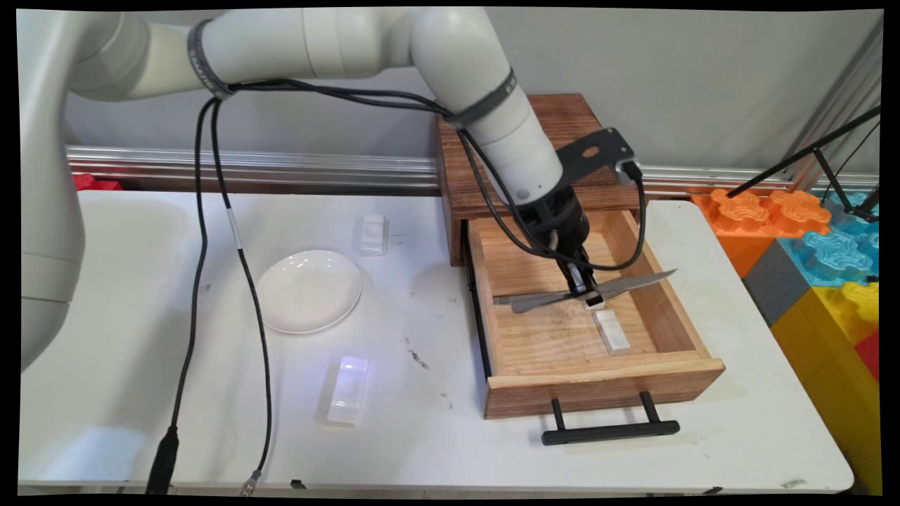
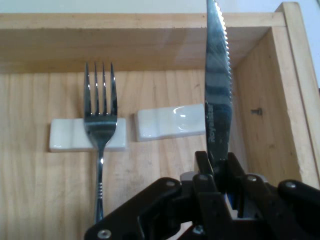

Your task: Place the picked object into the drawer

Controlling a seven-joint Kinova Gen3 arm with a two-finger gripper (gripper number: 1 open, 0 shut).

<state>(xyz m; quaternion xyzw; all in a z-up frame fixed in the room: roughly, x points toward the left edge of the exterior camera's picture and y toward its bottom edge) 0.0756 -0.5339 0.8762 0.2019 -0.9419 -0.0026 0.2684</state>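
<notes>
My gripper (image 1: 587,284) reaches down into the open wooden drawer (image 1: 605,390) and is shut on a serrated table knife (image 1: 633,282). The knife (image 2: 218,90) is held above the drawer floor, its blade pointing away from the hand toward a drawer wall. A fork (image 2: 100,125) lies on the drawer floor to the knife's left, its tines resting on a small white rest (image 2: 67,141). A second white rest (image 2: 170,122) lies beside it, partly behind the blade. In the main view the fork (image 1: 517,303) lies left of the gripper, and one rest (image 1: 612,330) lies nearer the drawer front.
The drawer has a black handle (image 1: 608,429) and slides out of a wooden cabinet (image 1: 562,119). On the table's left lie a white plate (image 1: 309,289), a white rest (image 1: 373,234) and a clear rest (image 1: 348,390). Coloured foam blocks (image 1: 830,260) stand at the right.
</notes>
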